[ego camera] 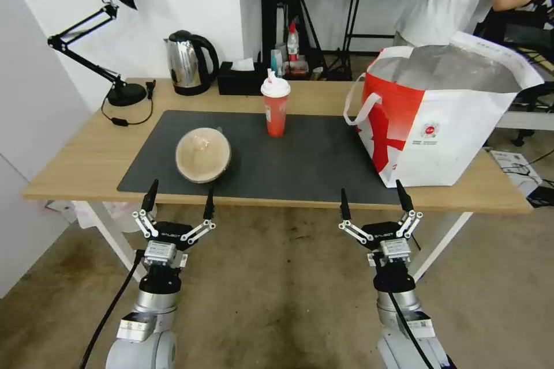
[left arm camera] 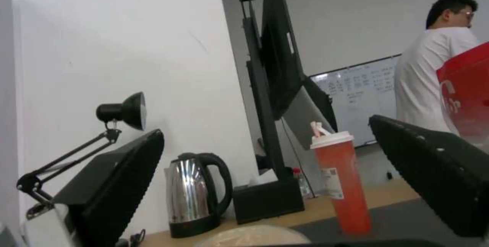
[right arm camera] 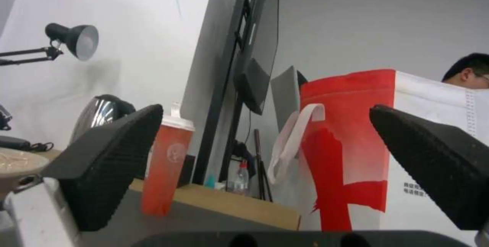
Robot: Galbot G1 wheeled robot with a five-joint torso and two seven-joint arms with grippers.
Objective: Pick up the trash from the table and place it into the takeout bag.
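On the dark mat of the table [ego camera: 86,161] lie two pieces of trash: a round clear-lidded bowl of tan food [ego camera: 203,154] at front left and a red drink cup with a white lid [ego camera: 276,105] farther back in the middle. The takeout bag [ego camera: 438,115], white with a red panel and foil lining, stands open at the right end. My left gripper [ego camera: 179,199] is open just before the table's front edge, below the bowl. My right gripper [ego camera: 373,199] is open near the bag's front corner. The cup [left arm camera: 342,181] and bag [right arm camera: 357,147] show between the fingers.
A steel kettle [ego camera: 187,62], a black tissue box [ego camera: 241,78] and a black desk lamp [ego camera: 109,40] stand along the back left of the table. A person in a white shirt stands behind the bag. White table legs [ego camera: 112,236] are below the grippers.
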